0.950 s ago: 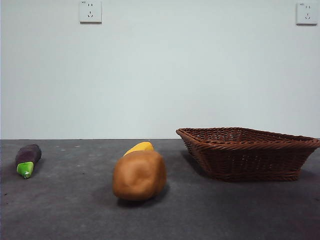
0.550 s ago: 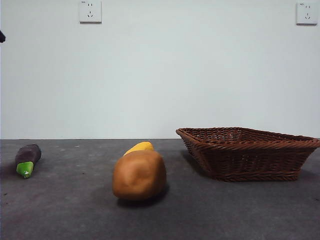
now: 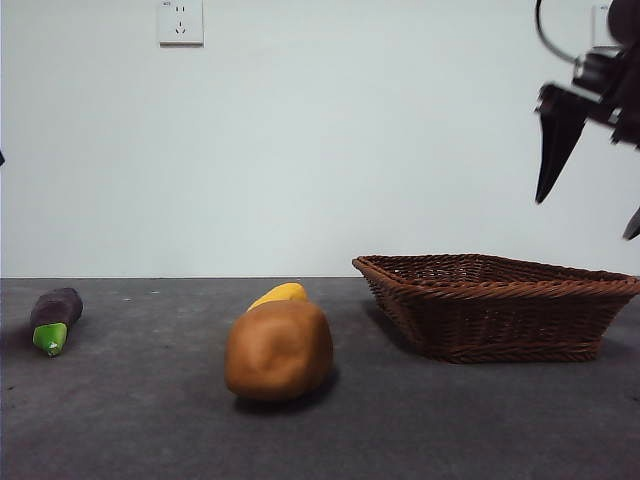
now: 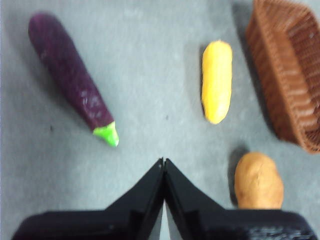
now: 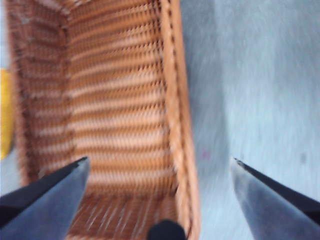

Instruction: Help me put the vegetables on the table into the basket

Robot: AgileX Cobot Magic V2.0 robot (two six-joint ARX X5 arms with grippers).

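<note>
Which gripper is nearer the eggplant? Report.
Left. The left gripper hovers above the table close to the eggplant; the right gripper hangs over the basket, far off.

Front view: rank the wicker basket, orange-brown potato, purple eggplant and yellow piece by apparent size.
1. Dark brown woven wicker basket
2. Orange-brown lumpy potato, though nearest the camera
3. Dark purple eggplant with green end, seen end-on
4. Yellow piece, mostly hidden behind the potato, so unsure
</note>
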